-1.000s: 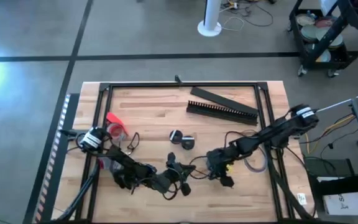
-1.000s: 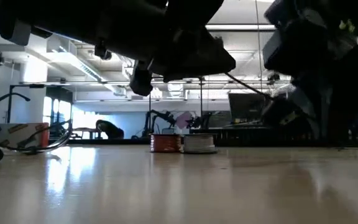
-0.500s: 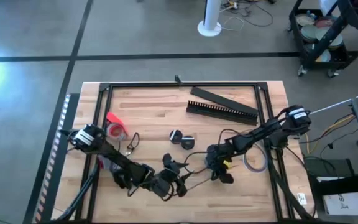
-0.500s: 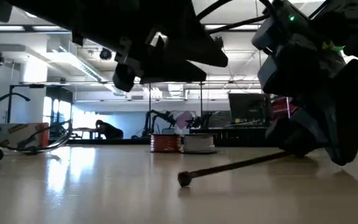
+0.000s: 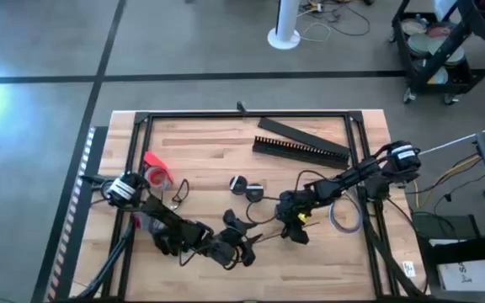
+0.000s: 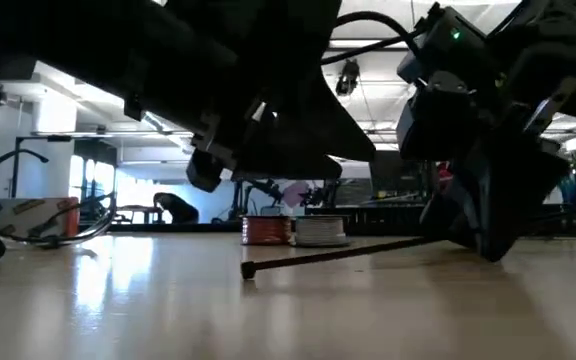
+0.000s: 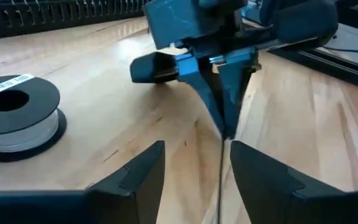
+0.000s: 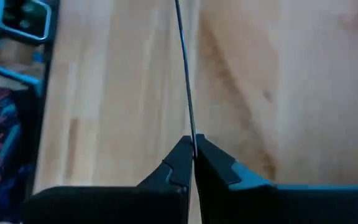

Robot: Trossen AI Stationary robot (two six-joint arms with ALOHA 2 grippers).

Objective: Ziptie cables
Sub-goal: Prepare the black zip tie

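Here, on a pale wooden table (image 5: 209, 143) framed by black rails, two dark arms meet near the front edge, the left arm reaching in from 9 o'clock and the right from 3 o'clock. Toward 12 o'clock lies a long comb-toothed duct (image 5: 301, 150); a loose grey coil of cable (image 5: 346, 216) rests at about 4 o'clock beneath the right arm, and thin black wire loops (image 5: 178, 194) sit at 8 o'clock beside a red tape roll (image 5: 155, 171). The right gripper (image 5: 291, 225) hovers just right of centre at 5 o'clock, its fingers pressed together on the ziptie (image 8: 185, 68), a very thin, straight black strip. The left gripper (image 7: 194, 171), at about 6 o'clock, has its fingers spread, with the strip running between them without touching either. The right wrist view shows the pinch itself, fingertips (image 8: 180, 160) closing on the strip's end. The low view alone shows the strip slanting down from the right gripper to the tabletop, its small square head resting on the wood. The left wrist view picks out a white wire spool (image 7: 17, 115) nearby.
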